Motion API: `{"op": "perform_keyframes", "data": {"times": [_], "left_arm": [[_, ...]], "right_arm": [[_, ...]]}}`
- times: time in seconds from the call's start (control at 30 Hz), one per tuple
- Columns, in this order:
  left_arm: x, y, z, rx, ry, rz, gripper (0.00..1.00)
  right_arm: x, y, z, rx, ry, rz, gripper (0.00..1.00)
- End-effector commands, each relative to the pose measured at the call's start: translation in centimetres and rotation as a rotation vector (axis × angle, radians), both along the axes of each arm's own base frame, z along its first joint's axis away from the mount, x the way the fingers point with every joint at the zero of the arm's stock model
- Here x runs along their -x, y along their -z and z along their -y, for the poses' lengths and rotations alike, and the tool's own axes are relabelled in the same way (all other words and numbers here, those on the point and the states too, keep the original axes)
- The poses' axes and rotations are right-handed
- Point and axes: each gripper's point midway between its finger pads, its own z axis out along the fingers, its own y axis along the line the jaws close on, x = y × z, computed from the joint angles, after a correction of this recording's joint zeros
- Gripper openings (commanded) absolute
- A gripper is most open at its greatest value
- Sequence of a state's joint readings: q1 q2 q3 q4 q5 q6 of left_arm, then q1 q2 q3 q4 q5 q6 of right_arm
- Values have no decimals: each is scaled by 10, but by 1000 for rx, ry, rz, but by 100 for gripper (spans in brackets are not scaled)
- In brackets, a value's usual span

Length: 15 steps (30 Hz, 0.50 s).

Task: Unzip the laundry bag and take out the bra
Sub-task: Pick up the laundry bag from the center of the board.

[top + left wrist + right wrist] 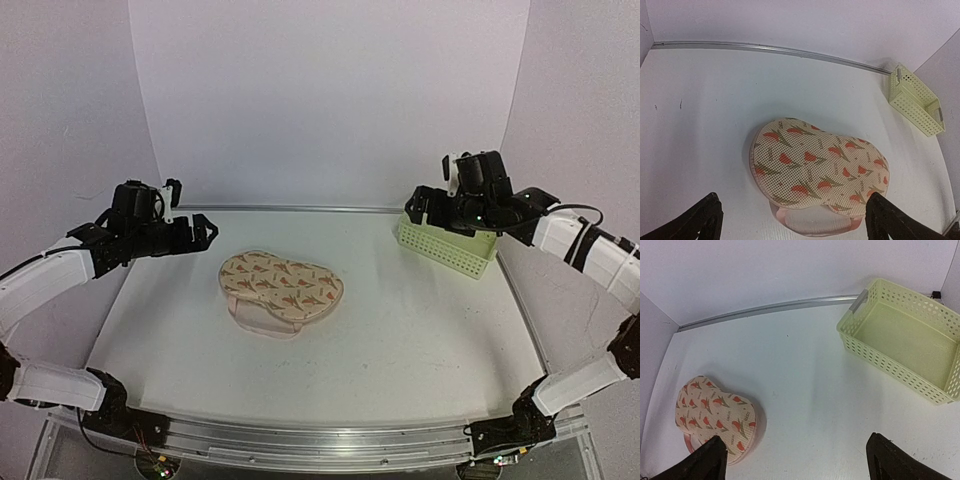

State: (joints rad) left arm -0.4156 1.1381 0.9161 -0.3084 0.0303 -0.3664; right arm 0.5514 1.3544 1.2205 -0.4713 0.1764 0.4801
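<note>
Lying flat just left of the middle of the table point(430, 330), the laundry bag point(281, 291) looks zipped, the bra unseen. The left hand point(192, 215) and right hand point(430, 195) hang spread and empty near the side edges. The bag seems light and floppy: best pinned at one lobe while the zip pull, not discernible, is taken along the pink rim point(812, 225).

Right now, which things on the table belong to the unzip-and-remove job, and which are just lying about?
Job:
- laundry bag, lying flat mid-table, neither gripper touching it
- bra: not in view

Lying about:
- pale-green basket, empty, at the far right
</note>
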Motion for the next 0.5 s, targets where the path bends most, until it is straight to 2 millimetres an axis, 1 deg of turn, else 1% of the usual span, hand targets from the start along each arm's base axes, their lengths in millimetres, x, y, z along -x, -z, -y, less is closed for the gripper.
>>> {"op": "perform_keyframes", "data": {"times": [0.0,0.03,0.13,0.3,0.47], "left_arm": [[-5,-25,-2,7,-12,62,100],[-6,-23,-2,4,-12,57,99],[-9,-18,1,0,-3,41,100],[-11,-8,2,-12,0,16,100],[-8,1,5,7,7,-14,100]], "right_arm": [[-6,-28,-5,-72,26,42,98],[-5,-27,-11,-83,1,31,98],[1,-19,-36,-104,-145,-3,98],[9,11,-71,-191,-312,-69,97],[4,40,-84,-240,-315,-137,95]]}}
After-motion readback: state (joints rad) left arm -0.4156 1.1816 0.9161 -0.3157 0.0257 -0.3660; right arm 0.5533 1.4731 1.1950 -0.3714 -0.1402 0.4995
